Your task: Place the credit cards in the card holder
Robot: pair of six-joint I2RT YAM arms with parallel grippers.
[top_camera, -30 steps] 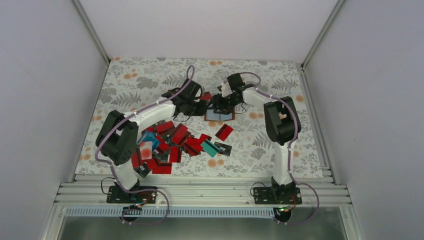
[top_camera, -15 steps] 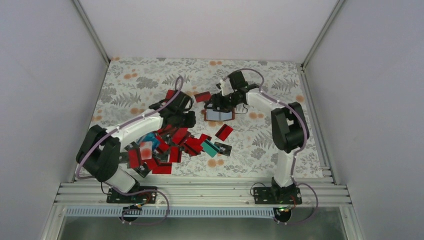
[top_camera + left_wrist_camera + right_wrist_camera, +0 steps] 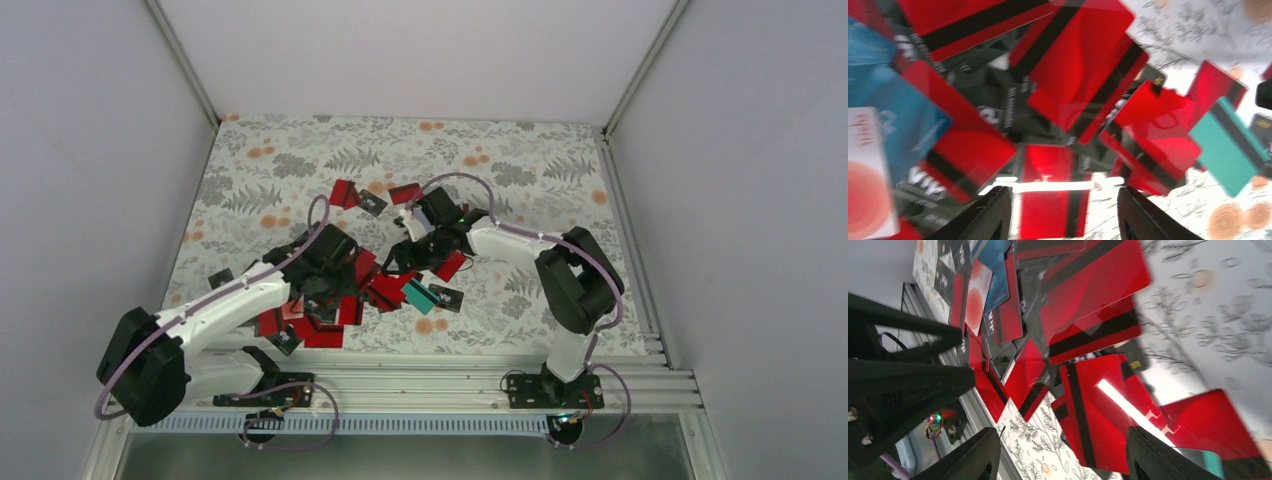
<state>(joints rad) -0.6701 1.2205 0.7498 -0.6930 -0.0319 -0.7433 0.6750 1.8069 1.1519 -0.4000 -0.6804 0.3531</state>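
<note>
The credit cards [image 3: 335,305] lie in a loose heap of red, black and blue at the near left of the floral table. In the left wrist view a red card with a black stripe [image 3: 1058,200] lies below and between the spread jaws of my left gripper [image 3: 1064,220], which holds nothing. The left gripper [image 3: 323,283] hangs over the heap. My right gripper [image 3: 405,258] hovers at the heap's right edge. It stands open in the right wrist view [image 3: 1065,460] over a red card [image 3: 1098,415], empty. The card holder is hidden under the right wrist.
Two red cards [image 3: 345,193] [image 3: 405,192] and a black one [image 3: 372,203] lie apart behind the arms. A teal card [image 3: 418,296], a black card [image 3: 447,297] and a red card [image 3: 452,265] lie right of the heap. A metal rail [image 3: 400,375] bounds the near edge.
The left arm drew back from beside the card holder to the heap and its jaws opened. The right arm swung from the holder toward the heap's right edge.
</note>
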